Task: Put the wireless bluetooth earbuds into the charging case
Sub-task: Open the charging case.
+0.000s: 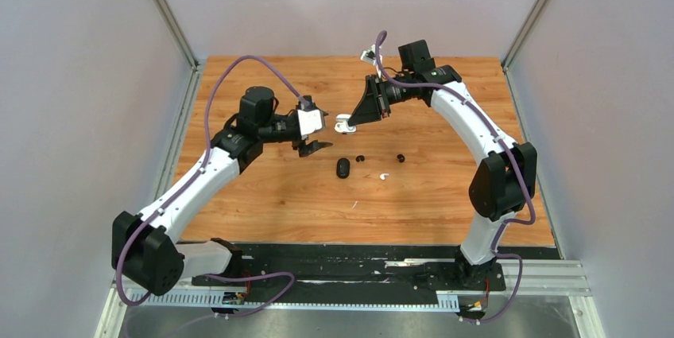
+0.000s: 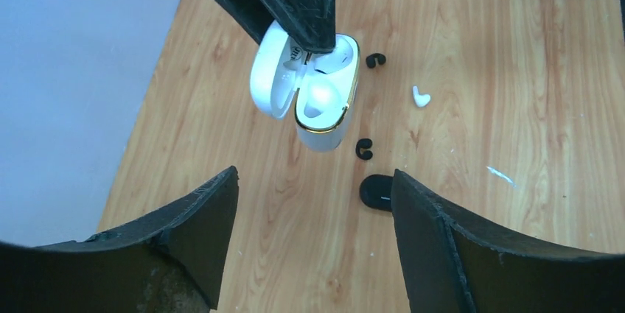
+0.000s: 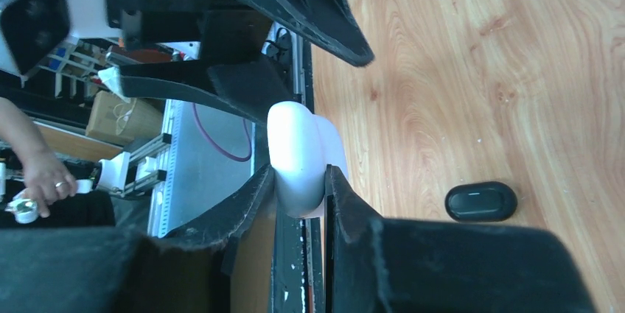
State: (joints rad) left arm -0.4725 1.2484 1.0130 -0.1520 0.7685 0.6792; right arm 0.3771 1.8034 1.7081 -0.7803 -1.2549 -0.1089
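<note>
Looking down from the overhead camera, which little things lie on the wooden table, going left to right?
Black oval case → first black earbud → white earbud → second black earbud. The white case in the right pincer overlaps that order, so it's skipped.

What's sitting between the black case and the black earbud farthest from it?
The other black earbud, close to the black case and roughly in line with the far black earbud. The left wrist view shows it best.

walls (image 1: 71,75): pale grey | table (image 1: 262,195): wood-grain | corner posts (image 1: 165,12): aluminium
</note>
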